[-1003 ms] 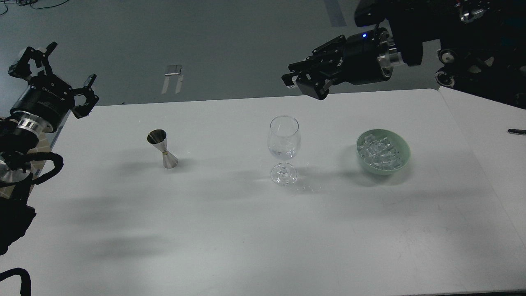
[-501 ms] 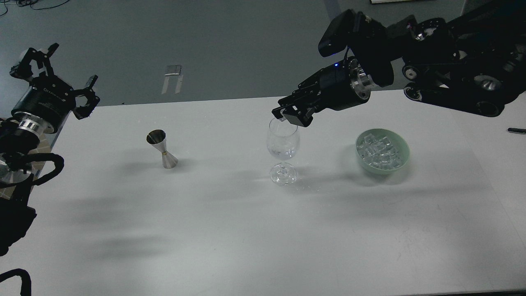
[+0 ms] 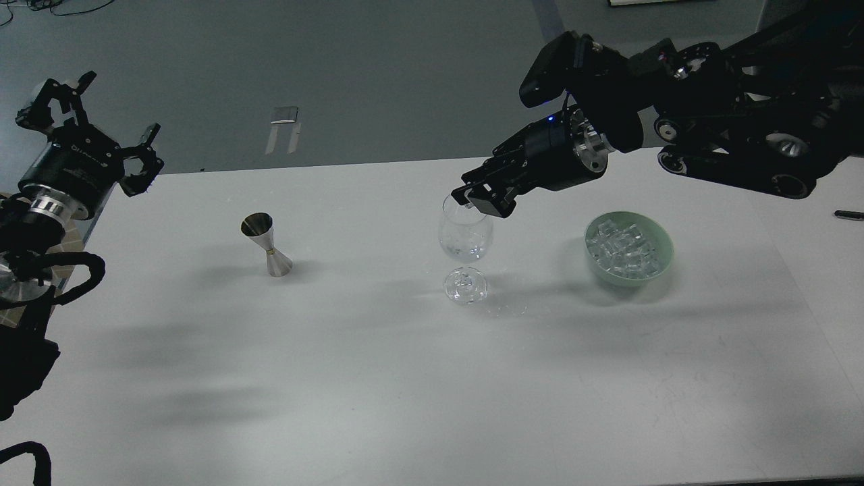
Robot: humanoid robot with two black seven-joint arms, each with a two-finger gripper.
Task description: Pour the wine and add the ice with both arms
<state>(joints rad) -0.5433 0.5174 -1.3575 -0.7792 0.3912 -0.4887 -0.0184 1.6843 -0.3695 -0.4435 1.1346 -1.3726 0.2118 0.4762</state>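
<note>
A clear wine glass [image 3: 465, 236] stands at the table's middle with a little clear ice [image 3: 465, 254] in its bowl. A steel jigger [image 3: 268, 245] stands to its left. A pale green bowl [image 3: 658, 266] to the right holds a heap of clear ice cubes [image 3: 622, 243]. My right gripper [image 3: 470, 201] hangs right over the glass's rim, its fingers closed on a small pale ice cube. My left gripper [image 3: 94, 128] is open and empty, raised at the table's far left edge.
A small black object [image 3: 848, 215] lies at the table's right edge. The white table [image 3: 405, 378] runs wide in front of the glass. A small grey item [image 3: 285, 115] lies on the floor beyond the table.
My right arm has swung left and down from above the table's back edge until its gripper is over the glass's rim. The left arm has not moved.
</note>
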